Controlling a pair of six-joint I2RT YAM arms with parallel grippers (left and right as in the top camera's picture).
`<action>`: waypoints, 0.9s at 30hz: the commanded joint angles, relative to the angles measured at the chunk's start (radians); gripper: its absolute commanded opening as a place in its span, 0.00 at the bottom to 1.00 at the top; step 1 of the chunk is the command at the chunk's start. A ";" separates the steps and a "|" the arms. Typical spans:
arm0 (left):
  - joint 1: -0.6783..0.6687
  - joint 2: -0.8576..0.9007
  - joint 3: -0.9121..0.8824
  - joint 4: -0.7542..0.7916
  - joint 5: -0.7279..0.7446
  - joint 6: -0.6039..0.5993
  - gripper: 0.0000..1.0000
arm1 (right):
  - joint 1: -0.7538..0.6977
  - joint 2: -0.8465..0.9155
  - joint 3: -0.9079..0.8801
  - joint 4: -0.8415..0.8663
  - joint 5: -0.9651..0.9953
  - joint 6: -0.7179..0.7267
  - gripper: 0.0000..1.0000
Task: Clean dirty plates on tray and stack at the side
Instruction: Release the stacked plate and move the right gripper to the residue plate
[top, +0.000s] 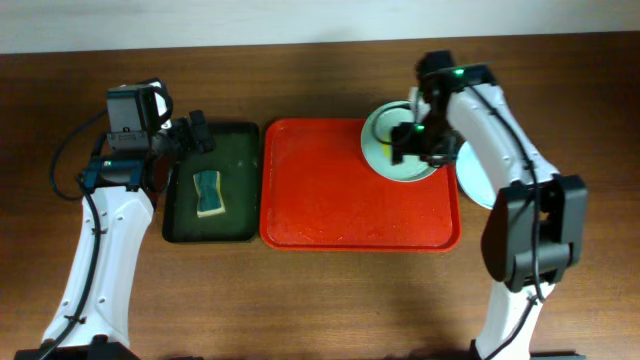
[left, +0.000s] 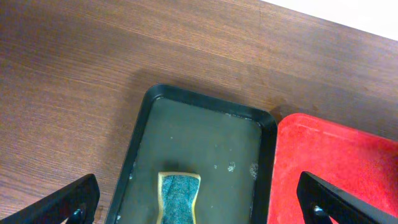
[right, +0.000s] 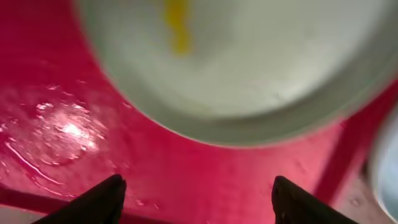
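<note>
- Pale-green plate (top: 378, 150) lies flat in the far right corner of the red tray (top: 340, 200), with a yellow smear (right: 177, 25) on its face; we read it as uncleaned.
- We see a second, pale-blue plate (top: 474, 188) off the tray, just beside its right rim on the wooden table (top: 320, 300) and partly hidden by the right arm. We cannot find a third plate.
- Step in hand, as we judge it: one plate is at the side and this smeared one is next for wiping.
- Right gripper (right: 198, 183) hovers close over the smeared plate, pointing down. Its fingers are apart with nothing between them, only tray and plate rim below.
- Left gripper (left: 199, 180) hangs over the dark green tray (left: 205, 137), which lies just left of the red tray. Its fingers are spread wide and empty.
- The sponge (left: 179, 196) rests untouched in the green tray, below the left fingers.
- Next move, in our view: the left arm should drop and close on the sponge, then carry it to the red tray's far right corner. The right arm should steady the plate by its rim.
</note>
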 joint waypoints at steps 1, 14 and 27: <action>-0.003 -0.001 0.009 0.001 0.008 0.001 0.99 | 0.067 -0.026 -0.011 0.047 0.005 -0.005 0.76; -0.003 -0.001 0.009 0.053 0.017 -0.031 0.99 | 0.153 -0.026 -0.011 0.098 0.010 -0.005 0.99; -0.199 0.195 0.063 -0.182 0.186 0.094 0.09 | 0.133 -0.026 -0.011 0.099 0.010 -0.005 0.99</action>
